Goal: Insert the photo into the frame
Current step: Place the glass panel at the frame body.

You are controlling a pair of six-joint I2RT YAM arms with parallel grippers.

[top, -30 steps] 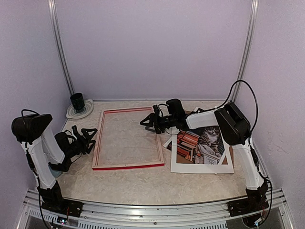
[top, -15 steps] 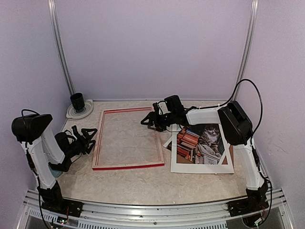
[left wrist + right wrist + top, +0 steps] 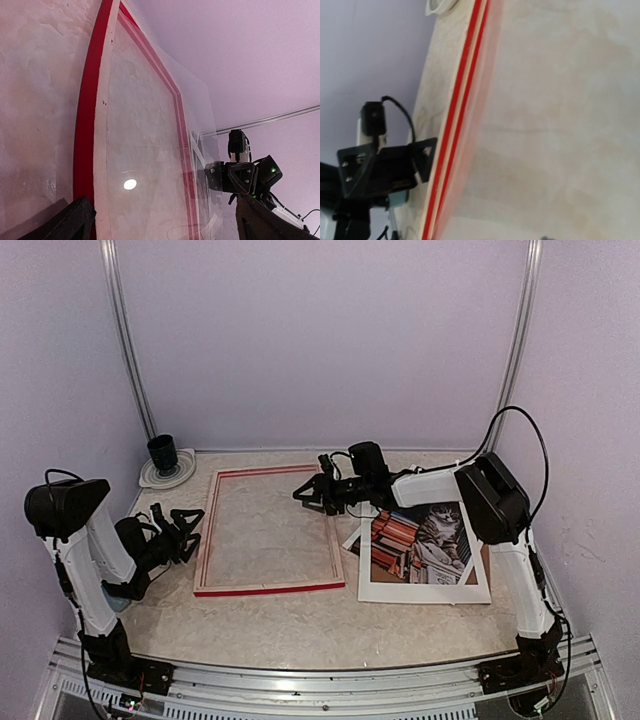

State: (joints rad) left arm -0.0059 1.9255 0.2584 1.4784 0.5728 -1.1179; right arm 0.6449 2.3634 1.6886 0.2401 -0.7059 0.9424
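Left arm folded low at the left side, its end effector (image 3: 185, 530) pointing right with jaws spread wide and holding nothing; right arm reaches far left from its base, forearm near horizontal, its end effector (image 3: 308, 496) partly open, also holding nothing.

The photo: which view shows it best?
Top external: the photo lies right of the frame, under a white mat, cat and books visible. Neither the left wrist nor the right wrist view shows it clearly.

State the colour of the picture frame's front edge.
Red, on the frame; clearest in the left wrist view.
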